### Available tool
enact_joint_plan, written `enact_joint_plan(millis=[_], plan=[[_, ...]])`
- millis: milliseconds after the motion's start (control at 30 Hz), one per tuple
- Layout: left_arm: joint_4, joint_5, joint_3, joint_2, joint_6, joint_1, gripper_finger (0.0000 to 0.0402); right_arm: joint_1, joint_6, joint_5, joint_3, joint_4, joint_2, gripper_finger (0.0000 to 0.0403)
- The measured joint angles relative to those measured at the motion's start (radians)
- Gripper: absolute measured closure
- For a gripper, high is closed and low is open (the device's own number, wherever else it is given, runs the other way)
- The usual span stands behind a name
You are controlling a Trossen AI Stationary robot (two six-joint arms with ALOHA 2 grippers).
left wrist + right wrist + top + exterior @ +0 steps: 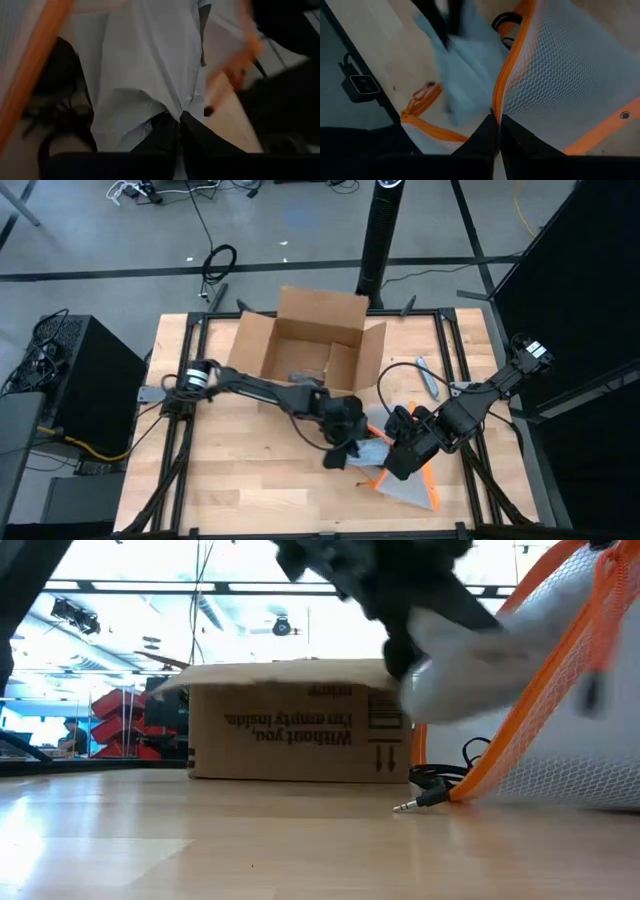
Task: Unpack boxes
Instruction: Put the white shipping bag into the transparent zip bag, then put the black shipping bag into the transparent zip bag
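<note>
Orange-edged mesh pouch (570, 85), right gripper (496, 120) clamped on its rim. Left gripper (177, 117) pinches crumpled, seemingly plastic, white sheet (145, 75). Corrugated box (315, 340) stands open.

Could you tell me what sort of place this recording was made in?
Probably a robotics lab or workshop. The wooden table stands on a bare grey floor with loose cables, beside a black equipment cabinet, and red storage bins show in the large room behind the cardboard box.

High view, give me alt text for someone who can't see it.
Seen from above, the left gripper pinches a crumpled white sheet and the right gripper a clear pouch with orange edging on the wooden table; behind them sits an open cardboard box.
</note>
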Motion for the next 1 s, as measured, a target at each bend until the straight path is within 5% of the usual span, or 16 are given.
enact_joint_plan(millis=[467, 667, 867, 1000], plan=[[0.064, -0.051, 0.119, 0.054, -0.082, 0.004, 0.0179, 0.0, 0.048, 0.028, 0.0, 0.001, 0.0, 0.0403], [-0.258, -0.068, 0.358, -0.001, -0.046, 0.005, 0.0137, 0.0, 0.052, 0.029, 0.0, 0.001, 0.0, 0.0403], [-0.673, -0.255, 0.63, -0.075, 0.174, 0.014, 0.0154, 0.001, 0.053, 0.028, 0.0, 0.003, 0.0, 0.0403], [-0.902, -0.315, 0.671, -0.114, 0.249, 0.087, 0.0166, 0.002, 0.056, 0.026, 0.0, 0.003, 0.0, 0.0403]])
